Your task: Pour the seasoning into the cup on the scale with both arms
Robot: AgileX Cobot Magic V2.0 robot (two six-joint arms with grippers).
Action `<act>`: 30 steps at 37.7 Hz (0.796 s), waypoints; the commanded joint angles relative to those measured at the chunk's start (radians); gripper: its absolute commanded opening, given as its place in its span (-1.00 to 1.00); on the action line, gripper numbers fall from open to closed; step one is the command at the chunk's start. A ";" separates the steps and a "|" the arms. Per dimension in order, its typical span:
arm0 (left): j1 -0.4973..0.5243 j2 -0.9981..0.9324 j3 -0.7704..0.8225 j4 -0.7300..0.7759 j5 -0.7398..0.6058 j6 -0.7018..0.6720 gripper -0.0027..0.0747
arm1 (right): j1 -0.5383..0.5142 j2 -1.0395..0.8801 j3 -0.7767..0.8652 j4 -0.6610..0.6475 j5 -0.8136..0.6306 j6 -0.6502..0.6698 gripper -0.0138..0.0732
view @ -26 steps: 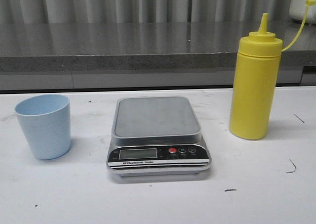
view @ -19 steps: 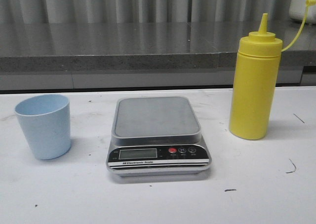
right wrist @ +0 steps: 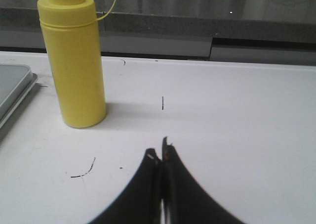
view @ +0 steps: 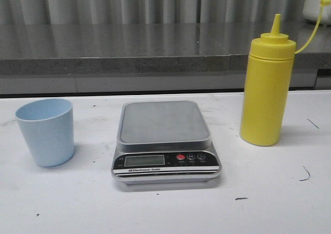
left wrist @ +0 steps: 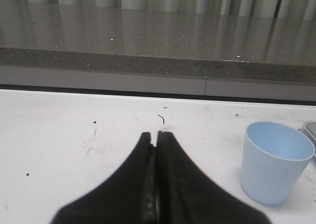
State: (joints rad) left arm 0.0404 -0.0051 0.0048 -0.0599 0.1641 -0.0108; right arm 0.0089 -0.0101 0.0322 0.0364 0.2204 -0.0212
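No change over the last moment: scale [view: 165, 141] platform bare, cup [view: 46, 131] well left of it, seasoning [view: 266, 89] upright to its right. Left gripper [left wrist: 157, 135] and right gripper [right wrist: 161, 152] both clenched on nothing, so task not started; cup goes on scale first.

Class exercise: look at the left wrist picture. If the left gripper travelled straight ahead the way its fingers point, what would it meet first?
Probably nothing on the table. The left gripper, its jaws closed, points across bare table toward the grey ledge at the back. The cup stands off to one side of that line, though depth is hard to judge.
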 commanded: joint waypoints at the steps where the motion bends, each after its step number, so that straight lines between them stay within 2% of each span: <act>1: -0.008 -0.015 0.024 -0.010 -0.089 -0.008 -0.98 | -0.003 -0.017 -0.011 -0.004 -0.105 -0.003 -0.84; 15: -0.008 -0.015 0.024 -0.010 -0.098 -0.008 -0.98 | -0.003 -0.017 -0.011 -0.004 -0.129 -0.003 -0.84; 25: -0.008 -0.015 0.024 -0.010 -0.199 -0.008 -0.98 | -0.003 -0.017 -0.011 -0.003 -0.346 -0.003 -0.84; 30: -0.006 -0.015 0.023 -0.010 -0.310 -0.008 -0.98 | -0.003 -0.017 -0.025 -0.003 -0.401 -0.003 -0.84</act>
State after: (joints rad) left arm 0.0404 -0.0051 0.0048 -0.0599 0.0139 -0.0108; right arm 0.0089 -0.0101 0.0322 0.0364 -0.0608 -0.0212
